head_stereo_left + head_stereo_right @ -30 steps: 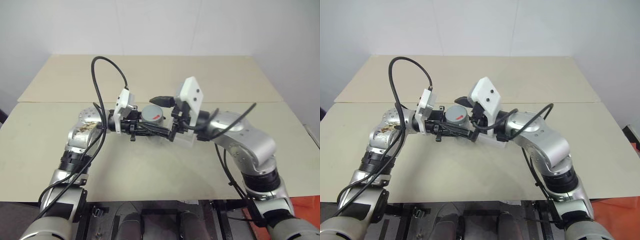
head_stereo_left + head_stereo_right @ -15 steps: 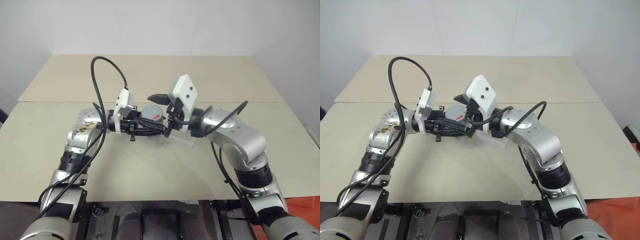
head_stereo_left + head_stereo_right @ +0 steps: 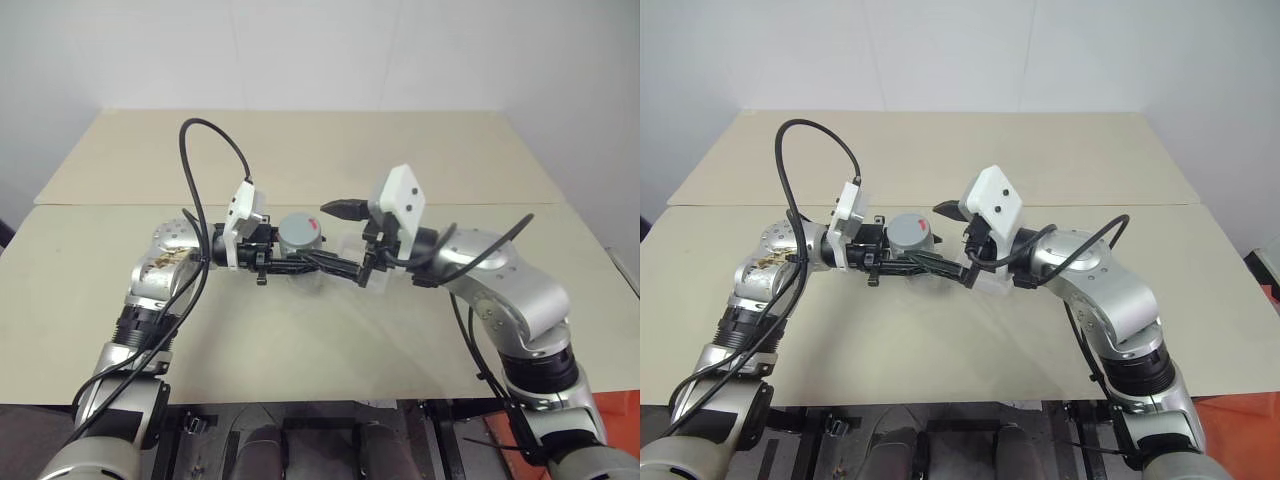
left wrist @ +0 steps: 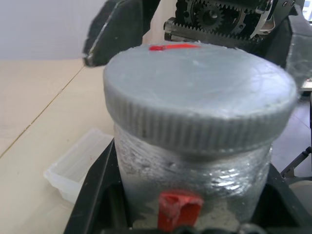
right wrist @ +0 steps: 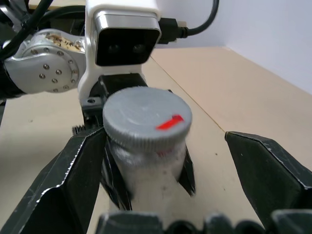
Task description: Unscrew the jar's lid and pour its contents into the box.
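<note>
above the table [image 3: 300, 330], left fingers [image 3: 310, 262] clench the jar [image 3: 302, 240]; right fingers [image 3: 352, 240] spread just beside it.

The surface [image 3: 300, 340] is pale beige and smooth. A second beige table [image 3: 300, 150] stands right behind it, with a thin dark seam between the two. Behind them rises a plain white wall [image 3: 320, 50]. A bit of red floor [image 3: 615, 420] peeks out at the lower right.

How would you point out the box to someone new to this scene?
On the beige table, look between the two arms, below the left hand holding the jar. The box lies there: a shallow clear plastic tray, unlike the upright grey jar with its ribbed lid.
</note>
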Tool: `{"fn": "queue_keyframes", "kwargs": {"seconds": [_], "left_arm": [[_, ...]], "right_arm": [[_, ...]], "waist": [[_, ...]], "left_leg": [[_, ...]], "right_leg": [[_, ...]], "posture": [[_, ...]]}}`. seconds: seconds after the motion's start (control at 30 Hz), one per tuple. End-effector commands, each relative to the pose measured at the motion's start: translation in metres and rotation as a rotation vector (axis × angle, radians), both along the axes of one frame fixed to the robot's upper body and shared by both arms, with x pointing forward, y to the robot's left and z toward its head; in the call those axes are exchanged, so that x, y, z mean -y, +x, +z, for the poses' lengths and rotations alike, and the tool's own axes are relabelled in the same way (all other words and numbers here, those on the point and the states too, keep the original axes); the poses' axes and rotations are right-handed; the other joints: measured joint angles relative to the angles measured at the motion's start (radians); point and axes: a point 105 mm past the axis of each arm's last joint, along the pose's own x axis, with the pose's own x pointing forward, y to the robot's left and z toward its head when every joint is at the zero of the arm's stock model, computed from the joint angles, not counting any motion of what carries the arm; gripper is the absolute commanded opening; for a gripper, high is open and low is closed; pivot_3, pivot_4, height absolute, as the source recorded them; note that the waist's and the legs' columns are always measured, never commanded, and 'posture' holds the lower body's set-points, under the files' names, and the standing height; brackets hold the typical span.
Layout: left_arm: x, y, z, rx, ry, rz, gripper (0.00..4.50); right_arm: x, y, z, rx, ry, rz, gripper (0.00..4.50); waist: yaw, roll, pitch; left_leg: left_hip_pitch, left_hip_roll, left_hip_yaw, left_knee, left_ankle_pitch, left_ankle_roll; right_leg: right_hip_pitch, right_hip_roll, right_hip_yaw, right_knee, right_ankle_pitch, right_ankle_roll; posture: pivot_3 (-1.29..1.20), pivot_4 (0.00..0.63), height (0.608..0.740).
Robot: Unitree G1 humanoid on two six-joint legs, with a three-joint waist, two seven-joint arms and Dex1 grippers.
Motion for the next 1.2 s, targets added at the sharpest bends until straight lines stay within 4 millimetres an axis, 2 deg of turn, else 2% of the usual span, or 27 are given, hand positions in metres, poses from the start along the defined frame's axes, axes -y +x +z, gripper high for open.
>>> {"fn": "queue_keyframes", "kwargs": {"seconds": [0.03, 0.33, 0.53, 0.7, 0.87, 1.03, 1.2], "left_arm": [[0.001, -0.009, 0.017, 0.073, -0.022, -0.045, 1.96], [-0.003, -0.007, 0.016, 0.071, -0.014, -0.032, 1.96], [0.002, -0.001, 0.013, 0.059, -0.014, -0.027, 1.96], [0.006, -0.001, 0.013, 0.058, -0.021, -0.038, 1.96], [0.007, -0.002, 0.014, 0.059, -0.019, -0.049, 1.96], [0.006, -0.002, 0.014, 0.063, -0.011, -0.051, 1.96], [0.004, -0.003, 0.015, 0.067, -0.006, -0.047, 1.96]], "right_arm": [[0.014, -0.001, 0.013, 0.067, 0.014, -0.031, 4.42], [0.022, -0.015, 0.01, 0.062, -0.024, 0.05, 4.42], [0.005, -0.031, 0.016, 0.078, -0.012, 0.179, 4.42], [-0.015, -0.017, 0.019, 0.069, 0.01, 0.146, 4.42], [-0.028, -0.004, 0.024, 0.059, 0.033, 0.105, 4.42], [-0.033, 0.004, 0.021, 0.06, 0.017, 0.088, 4.42], [-0.026, 0.011, 0.023, 0.055, 0.033, 0.06, 4.42]], "waist": [[0.0, 0.0, 0.0], [0.001, 0.0, 0.0], [-0.001, 0.0, 0.0], [-0.003, 0.0, 0.0], [0.002, 0.0, 0.0], [0.001, 0.0, 0.0], [0.0, 0.0, 0.0]], "left_leg": [[0.0, 0.0, 0.0, 0.0, 0.0, 0.0], [0.0, 0.0, 0.0, 0.0, 0.0, 0.0], [0.0, 0.0, 0.0, 0.0, 0.0, 0.0], [0.0, 0.0, 0.0, 0.0, 0.0, 0.0], [0.0, 0.0, 0.0, 0.0, 0.0, 0.0], [0.0, 0.0, 0.0, 0.0, 0.0, 0.0], [0.0, 0.0, 0.0, 0.0, 0.0, 0.0]], "right_leg": [[0.0, 0.0, 0.0, 0.0, 0.0, 0.0], [0.0, 0.0, 0.0, -0.001, 0.0, 0.0], [0.0, 0.0, 0.0, -0.001, 0.0, 0.0], [0.0, 0.0, 0.0, -0.001, 0.0, 0.0], [0.0, 0.0, 0.0, 0.001, 0.0, 0.0], [0.0, 0.0, 0.0, 0.001, 0.0, 0.0], [0.0, 0.0, 0.0, 0.001, 0.0, 0.0]], "posture": [[0.0, 0.15, 0.74], [0.0, 0.15, 0.74], [0.0, 0.15, 0.74], [0.0, 0.15, 0.74], [0.0, 0.15, 0.74], [0.0, 0.15, 0.74], [0.0, 0.15, 0.74]]}}
